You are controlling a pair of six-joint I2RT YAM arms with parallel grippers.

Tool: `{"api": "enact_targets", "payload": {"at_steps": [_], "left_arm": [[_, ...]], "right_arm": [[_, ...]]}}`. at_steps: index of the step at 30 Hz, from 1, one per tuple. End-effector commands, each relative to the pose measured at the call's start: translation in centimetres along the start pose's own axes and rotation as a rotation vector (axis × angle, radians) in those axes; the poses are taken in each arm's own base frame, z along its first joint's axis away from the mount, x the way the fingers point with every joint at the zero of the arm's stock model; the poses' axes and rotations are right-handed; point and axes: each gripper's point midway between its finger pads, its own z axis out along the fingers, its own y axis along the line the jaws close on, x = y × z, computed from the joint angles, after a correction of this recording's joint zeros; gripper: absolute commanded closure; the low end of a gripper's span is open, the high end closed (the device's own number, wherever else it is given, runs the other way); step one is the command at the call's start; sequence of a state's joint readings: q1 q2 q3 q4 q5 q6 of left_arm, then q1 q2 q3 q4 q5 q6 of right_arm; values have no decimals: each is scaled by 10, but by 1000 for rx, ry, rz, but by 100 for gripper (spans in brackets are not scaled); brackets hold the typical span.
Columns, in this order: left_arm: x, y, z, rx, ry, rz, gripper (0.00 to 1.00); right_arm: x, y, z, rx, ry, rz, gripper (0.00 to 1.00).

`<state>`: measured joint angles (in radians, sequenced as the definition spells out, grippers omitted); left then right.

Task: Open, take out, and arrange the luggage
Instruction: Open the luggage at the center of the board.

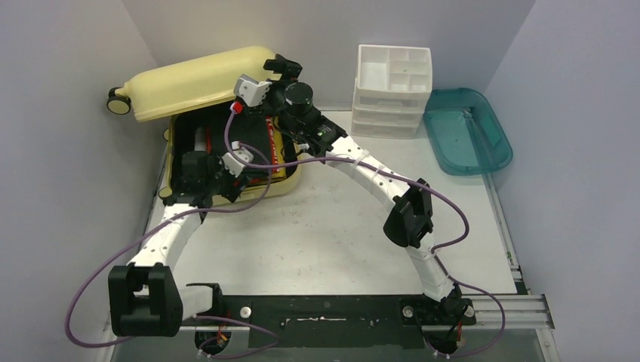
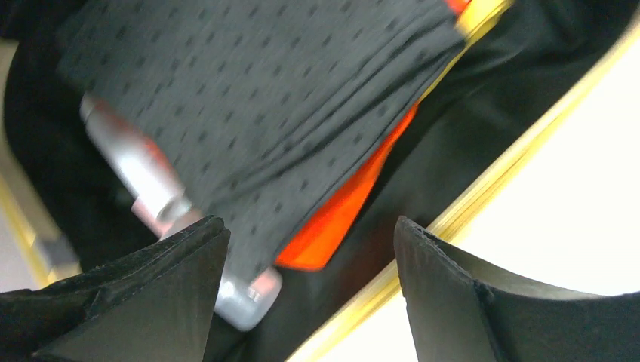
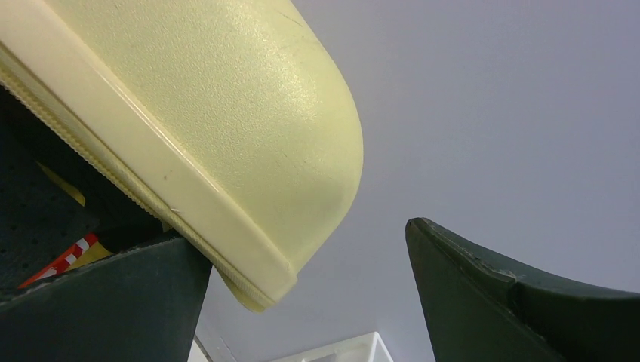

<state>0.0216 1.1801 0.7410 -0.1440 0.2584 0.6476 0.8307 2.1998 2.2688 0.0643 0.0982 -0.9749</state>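
The pale-yellow luggage [image 1: 200,79] lies at the table's far left with its lid raised. My right gripper [image 1: 285,69] is open at the lid's right corner. In the right wrist view the lid's rim [image 3: 226,98] rests on the left finger [image 3: 113,302], and the other finger stands apart. My left gripper [image 1: 230,185] hovers open over the luggage's near rim [image 2: 468,200] with nothing between its fingers. Below it lie a dark grey mesh fabric [image 2: 264,98], an orange item [image 2: 340,219] and a silver tube [image 2: 143,177] on the black lining.
A white drawer organizer [image 1: 392,90] stands at the back, right of the luggage. A teal plastic tray [image 1: 464,132] lies beside it at the far right. Grey walls close in on both sides.
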Motion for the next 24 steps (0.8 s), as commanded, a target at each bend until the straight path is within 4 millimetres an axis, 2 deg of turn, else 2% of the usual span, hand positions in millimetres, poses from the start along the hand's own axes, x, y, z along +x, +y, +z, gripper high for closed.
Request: {"api": "enact_targets", "payload": {"at_steps": [1,5,10,12,14,16,19,21,24], "left_arm": [[-48,-28,23,134,-92,41,22],[-57,-53,42,245,-84,71,21],[-63,-75,46,346,-91,88,22],[-70,-72,43,324,-115,77,22],[-86,-55,34,225,-174,45,22],[-110,-28,21,68,-278,-4,18],[-130,-14,2,9,-345,-25,16],[-136,-22,-3,77,-345,-21,16],[-132,-55,-10,263,-326,10,16]], "right_arm": [[-15,-48,-1,122,-58,44,0],[-16,-55,1,132,-65,49,0],[-15,-64,0,144,-68,49,0],[-14,-65,-1,144,-67,46,0],[-14,-65,-1,145,-64,45,0],[-13,-67,-2,145,-61,44,0],[-14,-68,-2,149,-61,45,0],[-14,-68,-3,149,-59,43,0],[-13,-67,-3,148,-56,42,0]]}}
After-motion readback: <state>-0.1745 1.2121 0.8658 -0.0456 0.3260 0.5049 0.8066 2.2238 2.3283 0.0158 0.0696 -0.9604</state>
